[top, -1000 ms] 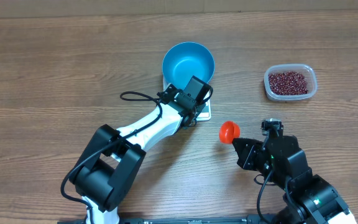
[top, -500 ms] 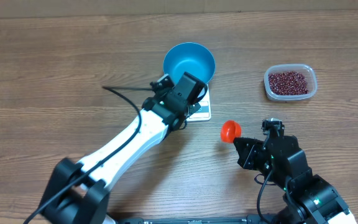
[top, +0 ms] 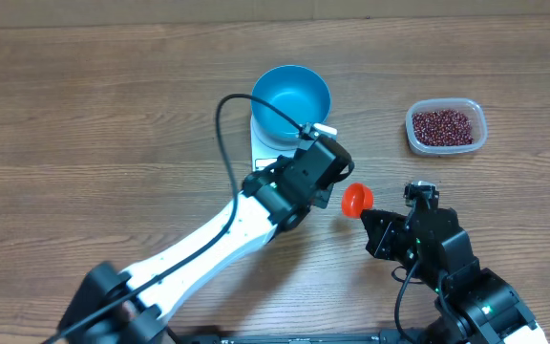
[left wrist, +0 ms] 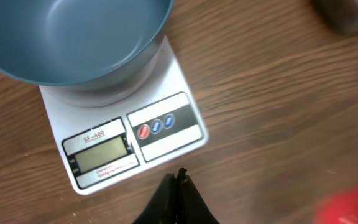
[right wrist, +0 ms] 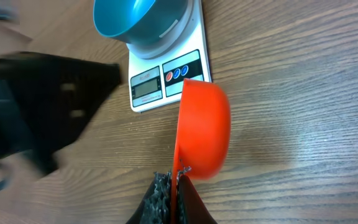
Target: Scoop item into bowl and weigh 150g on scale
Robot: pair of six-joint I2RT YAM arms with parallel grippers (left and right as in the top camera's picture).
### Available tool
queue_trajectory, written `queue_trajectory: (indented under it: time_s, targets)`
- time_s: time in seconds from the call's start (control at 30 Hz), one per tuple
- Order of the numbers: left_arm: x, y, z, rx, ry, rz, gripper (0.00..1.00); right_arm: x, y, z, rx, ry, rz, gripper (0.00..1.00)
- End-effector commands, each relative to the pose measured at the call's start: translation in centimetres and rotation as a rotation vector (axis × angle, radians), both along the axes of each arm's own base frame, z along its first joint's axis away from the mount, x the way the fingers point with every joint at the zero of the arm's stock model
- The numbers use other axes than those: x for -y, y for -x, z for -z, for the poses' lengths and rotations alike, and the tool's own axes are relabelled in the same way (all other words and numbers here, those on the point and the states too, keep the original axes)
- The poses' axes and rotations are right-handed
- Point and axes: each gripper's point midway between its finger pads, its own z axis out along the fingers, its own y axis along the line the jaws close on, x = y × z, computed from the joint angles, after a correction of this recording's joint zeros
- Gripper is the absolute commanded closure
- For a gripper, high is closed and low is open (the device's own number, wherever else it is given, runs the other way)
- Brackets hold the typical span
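Observation:
The blue bowl (top: 291,98) stands empty on the white scale (top: 262,149); the left wrist view shows the bowl (left wrist: 73,37) above the scale's display and buttons (left wrist: 166,124). My left gripper (left wrist: 180,179) is shut on nothing, its tips just off the scale's front edge. The red-brown beans (top: 442,125) lie in a clear tub at the right. My right gripper (right wrist: 176,182) is shut on the rim of an orange scoop (right wrist: 205,127), which hangs empty above the table right of the scale, and shows from overhead as the scoop (top: 354,201).
The left arm (top: 256,215) reaches diagonally from the front left, its wrist covering the scale's right part and close to the scoop. The clear tub (top: 477,124) sits near the right edge. The right arm's base (top: 466,287) fills the front right corner.
The left arm has risen and turned, staying by the scale, near the orange scoop. The right arm, scoop and bowl have not moved.

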Motion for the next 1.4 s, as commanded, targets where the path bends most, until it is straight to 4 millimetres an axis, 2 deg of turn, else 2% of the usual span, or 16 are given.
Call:
queue_trajectory:
  time_s: [0.0, 0.17, 0.37, 0.77, 1.17, 1.37]
  targets:
    - [-1.2, -1.3, 3.4, -0.02, -0.109, -0.012, 0.96, 0.3, -0.4, -1.1, 0.067, 0.056, -0.036, 0.96]
    - [-1.3, -2.2, 6.3, -0.023, -0.206, 0.049, 0.96, 1.1, -0.4, -0.6, 0.073, 0.116, -0.025, 0.96]
    - [-2.4, -3.6, 7.7, 0.001, -0.263, 0.014, 0.96, 1.5, -0.6, -0.6, 0.079, 0.132, -0.004, 0.97]
    - [-1.8, -4.3, 10.1, 0.001, -0.277, 0.032, 0.96, 2.2, -1.0, -0.6, 0.089, 0.159, 0.03, 0.96]
    - [-2.3, -5.7, 9.9, 0.044, -0.286, 0.011, 0.96, 2.2, -1.0, -0.6, 0.09, 0.158, 0.03, 0.96]
    - [-2.1, -5.7, 10.0, 0.036, -0.271, 0.017, 0.96, 2.2, -1.0, -0.6, 0.09, 0.158, 0.03, 0.96]
